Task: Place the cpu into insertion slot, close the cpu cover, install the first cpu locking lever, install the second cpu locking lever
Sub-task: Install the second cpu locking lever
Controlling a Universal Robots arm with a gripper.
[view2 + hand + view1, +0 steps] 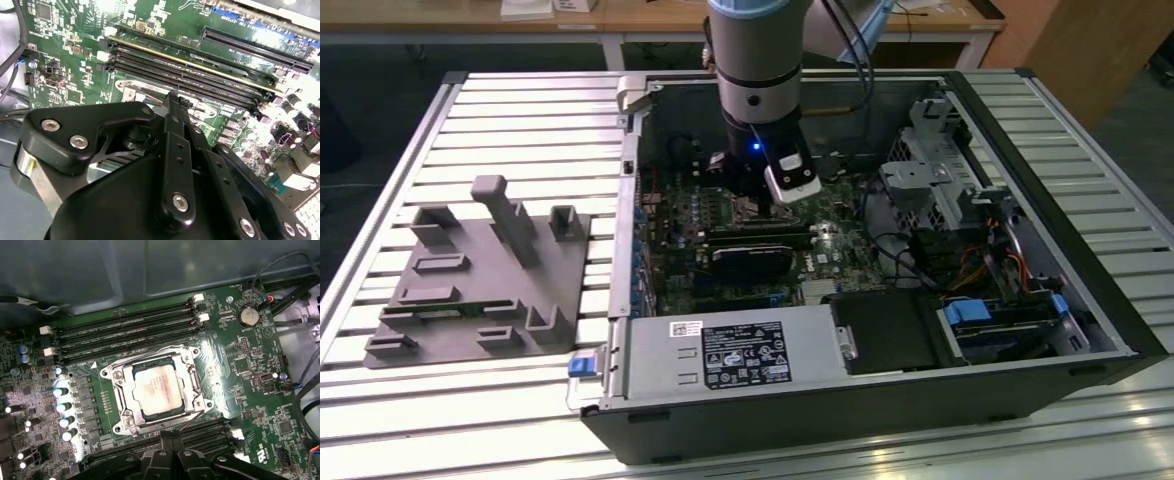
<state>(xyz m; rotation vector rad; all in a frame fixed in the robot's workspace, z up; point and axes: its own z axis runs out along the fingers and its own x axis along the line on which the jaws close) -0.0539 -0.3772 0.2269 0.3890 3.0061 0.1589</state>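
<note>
With cpu (158,390) seated under cover (186,371), gripper (170,452) hovers beside socket, seemingly pinched narrow and empty. Risk: levers unlatched; misaimed descent could scrape the cover.

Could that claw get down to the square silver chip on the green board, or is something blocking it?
Probably yes. In the first wrist view the cpu lies flat in its socket with the cpu cover framing it, and nothing lies over it. The claw hangs close beside the socket.
</note>
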